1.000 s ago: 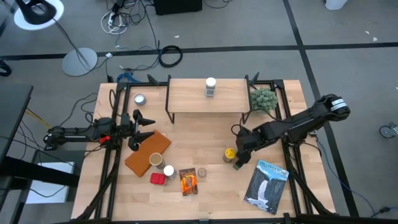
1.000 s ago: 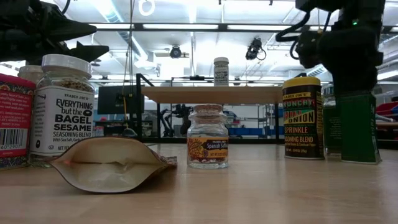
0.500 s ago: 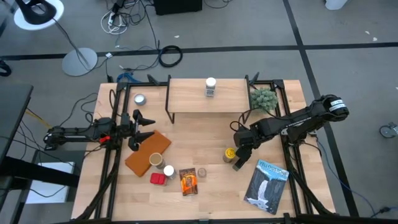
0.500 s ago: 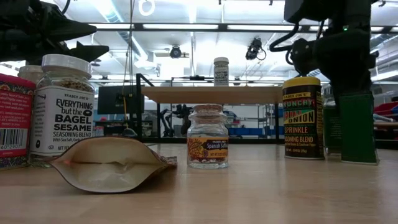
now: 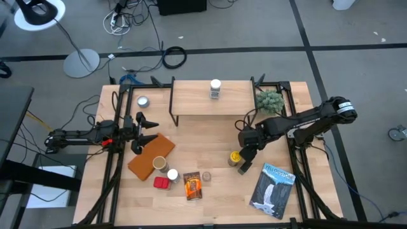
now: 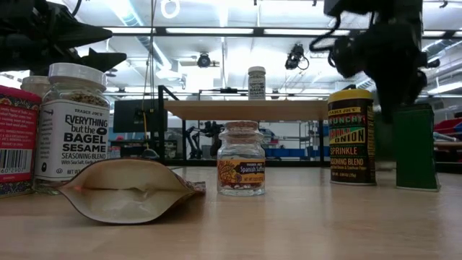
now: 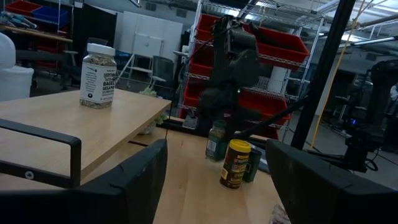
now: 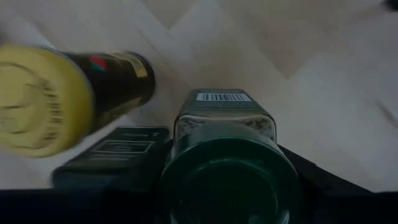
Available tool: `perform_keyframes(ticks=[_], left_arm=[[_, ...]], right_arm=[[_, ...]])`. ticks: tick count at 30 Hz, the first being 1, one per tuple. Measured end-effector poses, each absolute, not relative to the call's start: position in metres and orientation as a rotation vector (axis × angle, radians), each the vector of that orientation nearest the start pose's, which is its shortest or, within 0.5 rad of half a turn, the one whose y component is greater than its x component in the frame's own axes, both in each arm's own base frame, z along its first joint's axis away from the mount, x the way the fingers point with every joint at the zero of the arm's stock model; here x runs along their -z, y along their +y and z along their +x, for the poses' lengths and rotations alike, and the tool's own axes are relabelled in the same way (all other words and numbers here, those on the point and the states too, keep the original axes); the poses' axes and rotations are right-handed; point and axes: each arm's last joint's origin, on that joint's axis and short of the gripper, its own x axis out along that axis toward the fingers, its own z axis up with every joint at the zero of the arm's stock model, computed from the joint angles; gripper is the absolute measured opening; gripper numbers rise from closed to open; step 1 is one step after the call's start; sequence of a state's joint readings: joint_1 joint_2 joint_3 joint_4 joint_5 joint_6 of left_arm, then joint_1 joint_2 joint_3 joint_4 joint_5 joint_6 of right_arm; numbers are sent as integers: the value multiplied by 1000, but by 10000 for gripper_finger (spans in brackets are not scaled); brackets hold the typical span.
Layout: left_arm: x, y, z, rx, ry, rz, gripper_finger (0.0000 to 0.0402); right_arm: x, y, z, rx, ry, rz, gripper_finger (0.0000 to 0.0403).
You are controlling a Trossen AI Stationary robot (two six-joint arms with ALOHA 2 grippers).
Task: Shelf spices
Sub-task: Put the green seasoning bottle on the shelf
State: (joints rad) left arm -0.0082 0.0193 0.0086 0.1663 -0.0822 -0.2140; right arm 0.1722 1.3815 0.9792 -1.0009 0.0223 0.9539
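So: green-lidded jar (image 8: 227, 163) sits between the right gripper (image 5: 247, 146) fingers, jaws around it; can't tell if they're pinching yet. Just beside it: yellow-lidded jar (image 6: 351, 136), label reads "SPRINKLE SEASONING BLEND", and a dark box (image 6: 416, 146). One white-lidded jar (image 5: 215, 88) stands on the shelf (image 5: 191, 98). Near the left: "EVERYTHING but the BAGEL SESAME" jar (image 6: 71, 128), "Spanish Saffron" jar (image 6: 240, 159), orange packet (image 5: 193, 185). Left gripper (image 5: 151, 132) hovers spread, empty, well apart from the shelf.
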Motion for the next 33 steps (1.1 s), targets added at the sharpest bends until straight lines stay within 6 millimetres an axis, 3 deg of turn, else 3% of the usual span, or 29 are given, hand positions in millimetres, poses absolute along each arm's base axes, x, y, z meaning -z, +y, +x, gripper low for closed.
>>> perform_keyframes(ticks=[9, 16, 20, 25, 29, 33], left_arm=[[-181, 2, 97, -57, -163, -221, 278], [-181, 2, 97, -57, -164, -221, 278], [-181, 2, 97, -57, -163, -221, 278], [-181, 2, 97, -56, -163, -221, 278], [-181, 2, 97, -57, -163, -221, 278], [-181, 2, 97, -57, -163, -221, 278]], right_arm=[[-310, 30, 238, 655, 1188, 623, 195], [-356, -9, 250, 742, 978, 724, 195], [-365, -43, 260, 822, 932, 755, 195], [-365, -86, 288, 856, 956, 791, 195], [-364, -115, 310, 900, 1035, 822, 195], [-366, -142, 320, 1009, 1116, 878, 195]])
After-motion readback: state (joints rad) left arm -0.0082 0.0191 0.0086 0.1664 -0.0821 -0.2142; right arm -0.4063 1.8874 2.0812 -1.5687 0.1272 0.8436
